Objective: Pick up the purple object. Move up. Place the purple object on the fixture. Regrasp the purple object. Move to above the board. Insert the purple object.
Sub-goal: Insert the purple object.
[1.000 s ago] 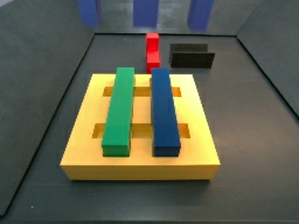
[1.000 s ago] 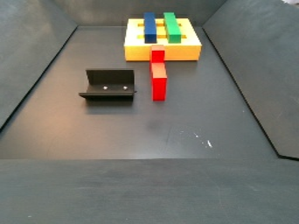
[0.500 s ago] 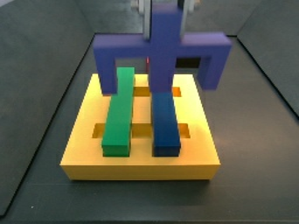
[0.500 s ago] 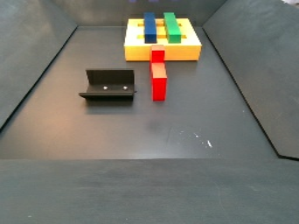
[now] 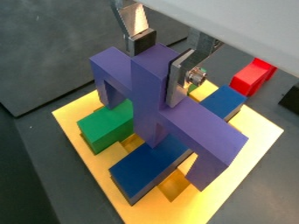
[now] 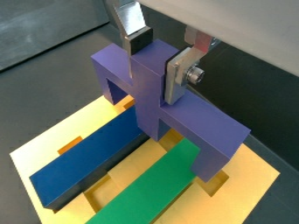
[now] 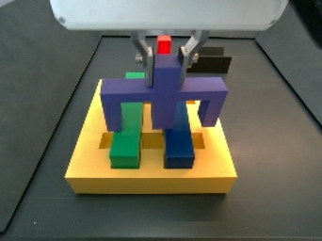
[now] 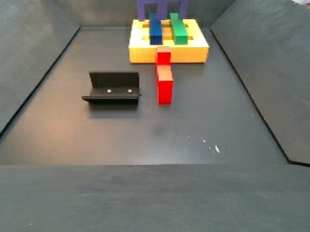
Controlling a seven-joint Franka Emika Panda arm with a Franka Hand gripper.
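In a side view, the green bar (image 7: 127,118) and blue bar (image 7: 176,120) are straddled by the purple object (image 7: 165,94), clamped at its stem by the gripper (image 7: 164,58) above the board (image 7: 151,173). All three legs should be kept level and lowered straight into the slots.

Purple object (image 7: 165,96), gripper (image 7: 165,58)-held, above board (image 7: 151,169).

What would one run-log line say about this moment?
phase: insert | gripper: shut on purple object stem | position: over board, straddling green bar and blue bar | fixture: bare
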